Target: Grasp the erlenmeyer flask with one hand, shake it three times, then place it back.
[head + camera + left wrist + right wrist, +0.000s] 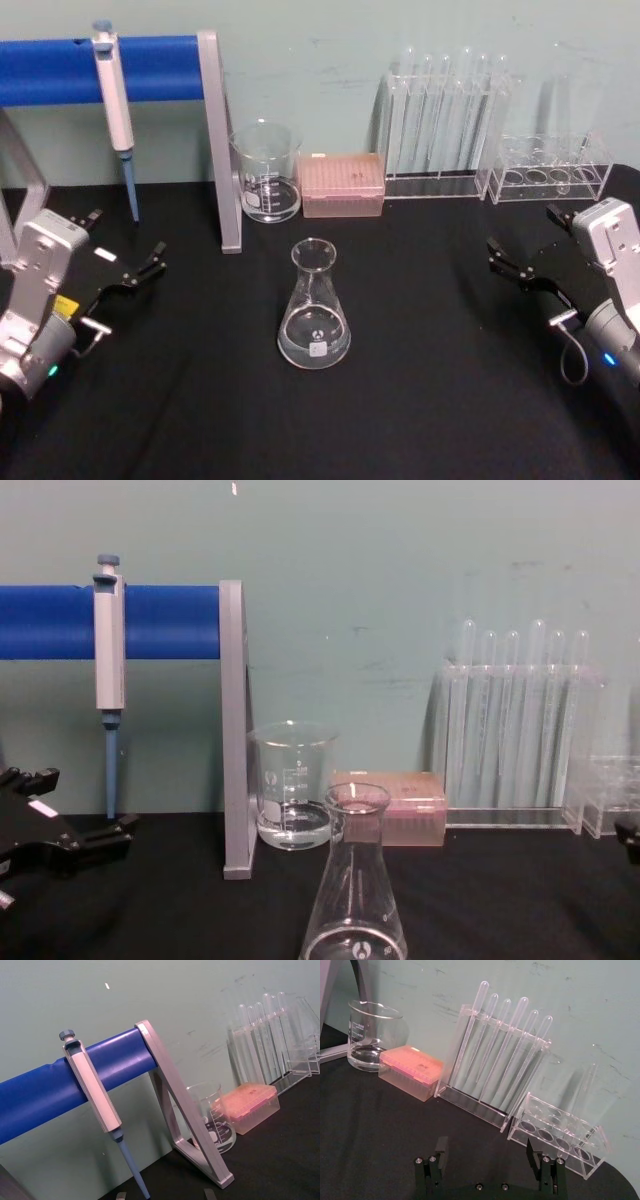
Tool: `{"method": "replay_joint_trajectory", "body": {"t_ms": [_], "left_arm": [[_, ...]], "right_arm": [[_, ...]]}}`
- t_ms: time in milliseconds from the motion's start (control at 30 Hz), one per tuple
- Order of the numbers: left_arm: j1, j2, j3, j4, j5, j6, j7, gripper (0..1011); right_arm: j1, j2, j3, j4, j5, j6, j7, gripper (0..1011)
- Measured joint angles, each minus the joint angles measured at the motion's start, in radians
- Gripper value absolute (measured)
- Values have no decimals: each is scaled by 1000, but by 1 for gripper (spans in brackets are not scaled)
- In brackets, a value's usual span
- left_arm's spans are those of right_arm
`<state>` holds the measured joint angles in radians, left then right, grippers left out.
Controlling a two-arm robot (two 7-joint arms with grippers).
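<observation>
Flask (314, 315) stands ungrasped; left gripper (125, 243) and right gripper (524, 238) flank it, well apart, jaws wide. Grasp, shakes and return seemingly all lie ahead.

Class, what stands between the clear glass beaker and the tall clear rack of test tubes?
A pink translucent plastic box; the head view shows it between the clear glass beaker and the tall clear rack of test tubes.
</observation>
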<state>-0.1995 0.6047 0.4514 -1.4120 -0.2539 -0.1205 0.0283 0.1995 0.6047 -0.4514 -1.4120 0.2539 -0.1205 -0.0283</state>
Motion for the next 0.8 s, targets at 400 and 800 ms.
{"method": "replay_joint_trajectory", "body": {"t_ms": [400,800], "left_arm": [[0,0,0,0,0,0,0,1001],[0,0,0,0,0,0,0,1001]], "right_arm": [[0,0,0,0,0,0,0,1000],[0,0,0,0,0,0,0,1000]]}}
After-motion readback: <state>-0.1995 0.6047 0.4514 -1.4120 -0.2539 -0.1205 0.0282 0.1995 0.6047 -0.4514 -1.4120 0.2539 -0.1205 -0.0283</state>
